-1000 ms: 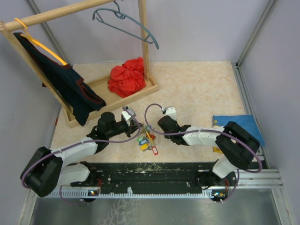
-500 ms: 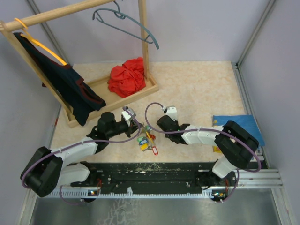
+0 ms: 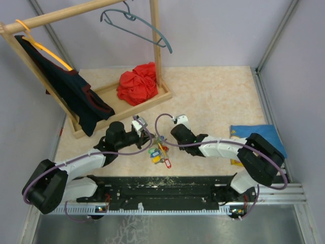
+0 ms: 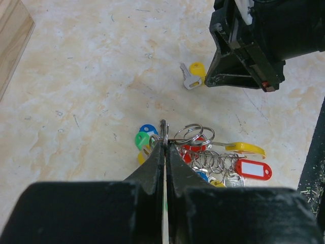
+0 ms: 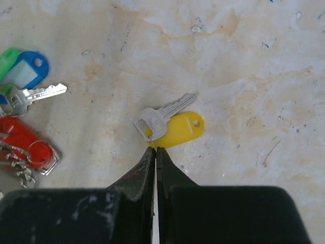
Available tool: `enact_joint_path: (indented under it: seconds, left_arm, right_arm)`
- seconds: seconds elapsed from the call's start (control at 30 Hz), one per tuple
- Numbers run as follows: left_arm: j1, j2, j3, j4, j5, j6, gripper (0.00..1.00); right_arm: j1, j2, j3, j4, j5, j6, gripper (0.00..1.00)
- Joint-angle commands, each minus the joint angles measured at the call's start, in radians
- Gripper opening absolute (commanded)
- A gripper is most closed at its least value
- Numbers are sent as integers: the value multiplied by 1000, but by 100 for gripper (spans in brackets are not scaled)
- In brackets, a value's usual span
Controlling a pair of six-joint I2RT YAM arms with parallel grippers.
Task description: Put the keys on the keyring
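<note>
The left end effector [image 4: 164, 145] is pinching the edge of the keyring [image 4: 164, 127], with the bunch of keys [image 4: 223, 162] splayed on the table [image 4: 76, 76] just beside it. The right end effector [image 5: 154, 152], pressed together, touches a loose yellow-tagged key [image 5: 162, 119] nearby. A red cloth [image 3: 138, 82], a wooden rack [image 3: 155, 40] and a blue cloth [image 3: 264, 134] sit well apart

Closed the right gripper [image 5: 154, 151] all the way from partly open, tips meeting at the little ring [image 5: 149, 136] joining the loose key [image 5: 161, 118] to its yellow tag [image 5: 179, 130].
</note>
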Motion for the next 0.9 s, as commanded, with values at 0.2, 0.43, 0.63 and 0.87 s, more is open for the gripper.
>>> enact_joint_path:
  seconds: [0.2, 0.43, 0.63, 0.87]
  left_arm:
    - [5, -50, 18, 2, 20, 54, 1]
    - [8, -49, 34, 3, 43, 113, 1]
    - [13, -44, 34, 30, 152, 177, 1]
    - [13, -65, 25, 34, 241, 273, 1]
  right_arm:
    - [-7, -169, 136, -154, -115, -353, 0]
    - [-5, -260, 173, -210, -208, -507, 0]
    - [-7, -312, 242, -238, -414, -614, 0]
    - [-6, -316, 246, -190, -588, -751, 0]
